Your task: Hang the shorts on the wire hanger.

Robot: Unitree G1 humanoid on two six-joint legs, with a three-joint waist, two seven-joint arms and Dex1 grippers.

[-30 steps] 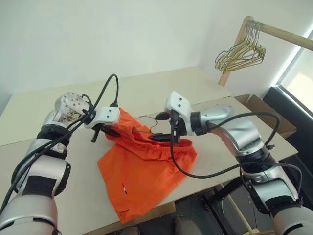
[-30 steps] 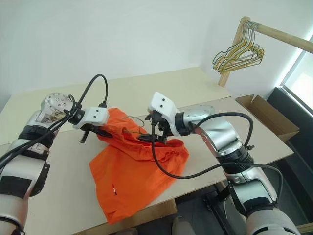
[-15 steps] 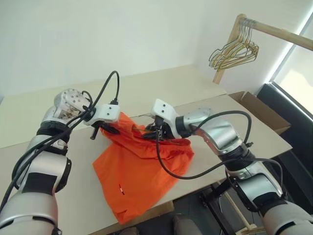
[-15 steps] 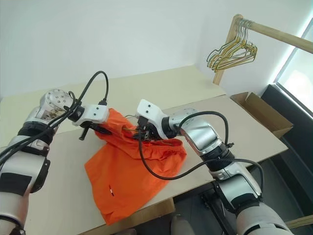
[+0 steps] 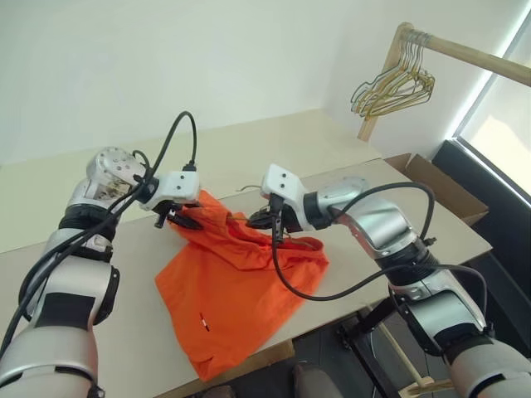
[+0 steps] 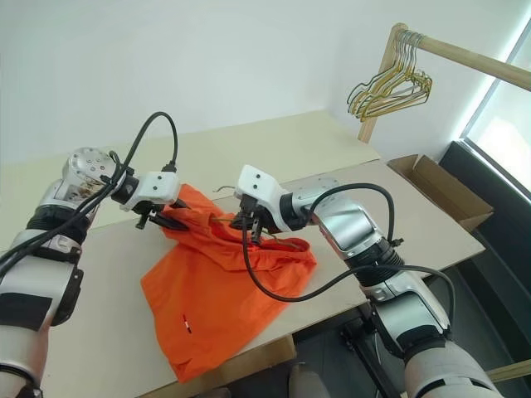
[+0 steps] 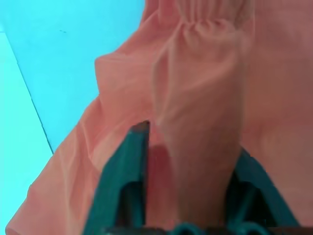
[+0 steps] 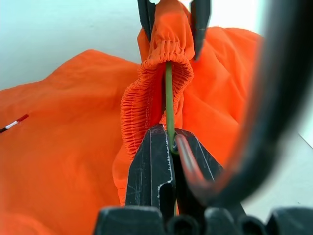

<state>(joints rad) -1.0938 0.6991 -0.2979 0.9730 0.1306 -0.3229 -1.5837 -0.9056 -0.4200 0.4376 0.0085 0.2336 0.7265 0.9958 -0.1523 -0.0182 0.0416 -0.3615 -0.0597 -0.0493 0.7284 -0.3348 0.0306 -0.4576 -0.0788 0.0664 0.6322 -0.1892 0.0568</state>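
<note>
The bright orange shorts lie spread on the table, their gathered waistband lifted at the far end between both grippers. The wire hanger, thin and olive, runs up into the waistband fold. Its curved hook shows just behind the fabric. My right gripper is shut on that wire just below the fold, right of the raised fabric. My left gripper stands at the raised corner, its fingers apart on either side of the waistband fold.
A bunch of pale gold and grey hangers hangs from a wooden rail at the back right. An open cardboard box sits past the beige table on the right. My right arm's black cable loops over the shorts.
My right gripper, open a second ago, has closed on the hanger wire at the waistband. My left gripper's fingers have parted around the fold. The camera has shifted slightly.
</note>
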